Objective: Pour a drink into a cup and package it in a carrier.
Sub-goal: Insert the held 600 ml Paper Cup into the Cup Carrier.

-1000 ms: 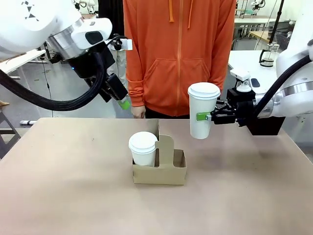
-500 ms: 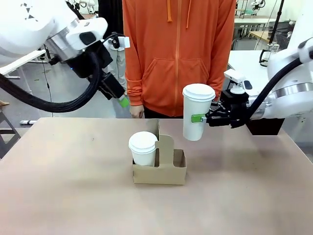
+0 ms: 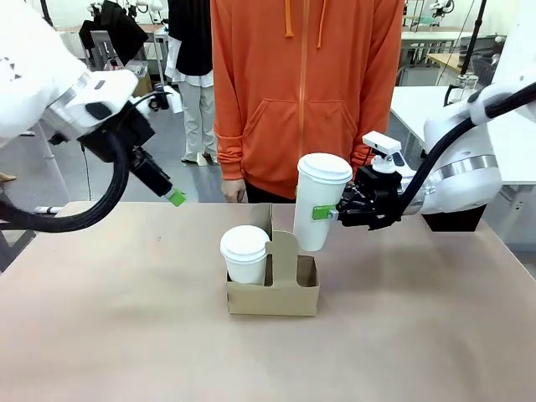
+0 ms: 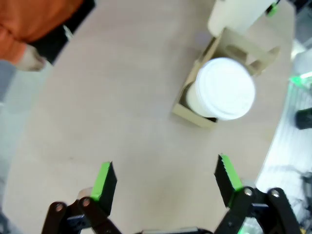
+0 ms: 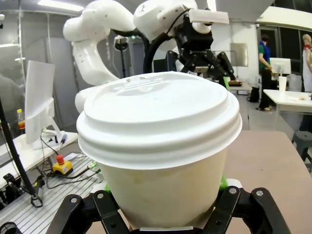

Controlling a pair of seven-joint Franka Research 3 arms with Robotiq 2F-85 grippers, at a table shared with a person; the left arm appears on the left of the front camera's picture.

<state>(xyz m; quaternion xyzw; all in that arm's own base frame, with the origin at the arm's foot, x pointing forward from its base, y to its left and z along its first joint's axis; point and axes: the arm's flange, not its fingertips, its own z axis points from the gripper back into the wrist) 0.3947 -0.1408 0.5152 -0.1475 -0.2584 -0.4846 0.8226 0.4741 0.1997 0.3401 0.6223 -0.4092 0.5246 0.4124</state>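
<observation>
As you look from the front, your right gripper point(image 3: 333, 213) is clamped on the tall cup point(image 3: 317, 201), held above the carrier's point(image 3: 274, 289) free pocket beside the shorter lidded cup point(image 3: 245, 253). In the left wrist view, the left gripper point(image 4: 163, 181) hangs over the table point(image 4: 112, 122) with fingers spread wide. In the right wrist view, the cup's body sits between closed pads.

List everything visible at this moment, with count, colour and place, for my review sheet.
tall cup: one, white with lid, held in the air just above the carrier's right pocket
short lidded cup: one, white, seated in the carrier's left pocket
carrier: one, brown cardboard, table centre
table: one, beige, foreground
person: one, orange hoodie, standing at the far side
left gripper: black with green pads, open, hovering over the table's far left
right gripper: black with green pads, shut on the tall cup
</observation>
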